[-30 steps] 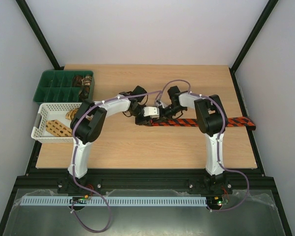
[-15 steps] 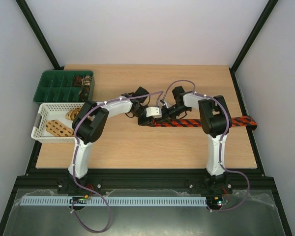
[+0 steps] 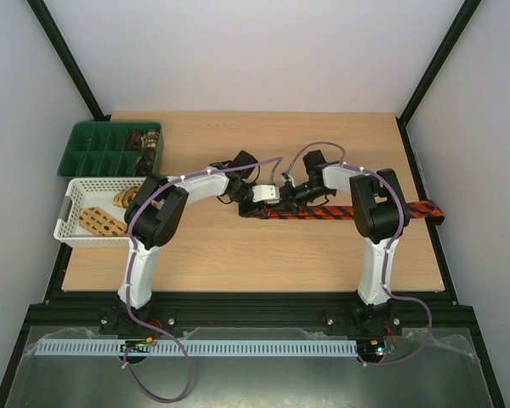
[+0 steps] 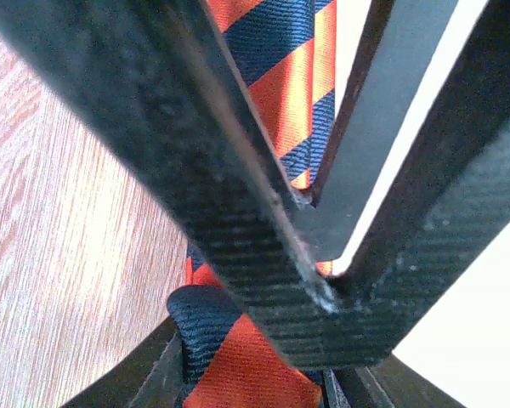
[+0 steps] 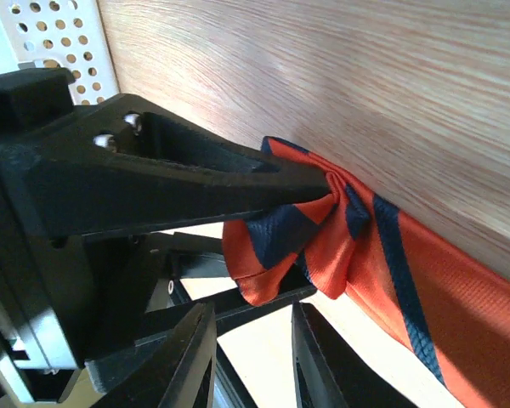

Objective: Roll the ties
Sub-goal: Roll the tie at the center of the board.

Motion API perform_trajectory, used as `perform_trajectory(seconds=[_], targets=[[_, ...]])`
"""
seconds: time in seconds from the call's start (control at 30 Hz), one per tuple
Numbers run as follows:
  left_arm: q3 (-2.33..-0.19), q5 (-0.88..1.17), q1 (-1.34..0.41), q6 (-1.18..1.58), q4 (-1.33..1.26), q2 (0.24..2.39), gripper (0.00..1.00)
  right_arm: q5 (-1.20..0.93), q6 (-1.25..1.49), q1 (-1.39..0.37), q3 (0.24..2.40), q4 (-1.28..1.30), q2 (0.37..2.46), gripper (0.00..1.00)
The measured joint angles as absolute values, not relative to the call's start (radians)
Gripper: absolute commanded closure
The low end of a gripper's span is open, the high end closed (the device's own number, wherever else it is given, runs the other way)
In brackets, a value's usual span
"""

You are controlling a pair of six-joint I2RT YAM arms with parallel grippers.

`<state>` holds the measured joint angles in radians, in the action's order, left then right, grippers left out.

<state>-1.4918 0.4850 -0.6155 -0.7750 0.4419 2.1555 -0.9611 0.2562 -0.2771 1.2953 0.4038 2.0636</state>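
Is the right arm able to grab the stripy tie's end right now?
Probably yes: the right fingers sit open right by the folded end of the stripy tie, nothing between. The left fingers pinch that fold, so space is tight.

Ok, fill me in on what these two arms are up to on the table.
They are rolling a orange-and-navy striped tie that lies across the table. The left gripper pinches the tie's bunched, folded-over end. The right gripper sits right beside that end with its jaws parted and nothing between them. Most of the tie is flat and unrolled, stretching to the table's right edge. A few rolled ties already sit in the green compartment tray.
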Motion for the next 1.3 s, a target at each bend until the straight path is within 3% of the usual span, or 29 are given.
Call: perform_trajectory(seconds=[0.3, 0.37, 0.47, 0.7, 1.03, 1.2, 1.3], targets=[[-1.491, 0.479, -0.617, -0.773, 0.439, 2.156, 0.62, -0.979, 0.342, -0.284, 1.305, 0.351, 2.119, 0.74], [-1.491, 0.479, -0.617, -0.773, 0.439, 2.156, 0.62, -0.979, 0.344, -0.287, 1.320, 0.347, 2.135, 0.79], [-1.492, 0.477, -0.617, -0.773, 0.439, 2.156, 0.61, -0.979, 0.340, -0.295, 1.342, 0.347, 2.156, 0.97], [-1.468, 0.501, -0.603, -0.742, 0.426, 2.141, 0.27, -0.960, 0.300, -0.296, 1.376, 0.381, 2.178, 0.99], [-1.334, 0.535, -0.573, -0.725, 0.321, 2.068, 0.03, -0.955, 0.269, -0.297, 1.379, 0.398, 2.178, 0.99], [-1.301, 0.535, -0.576, -0.691, 0.221, 2.068, 0.01, -0.958, 0.267, -0.297, 1.379, 0.399, 2.178, 0.99], [-1.284, 0.527, -0.584, -0.679, 0.175, 2.072, 0.10, -0.965, 0.267, -0.297, 1.379, 0.398, 2.178, 0.99]])
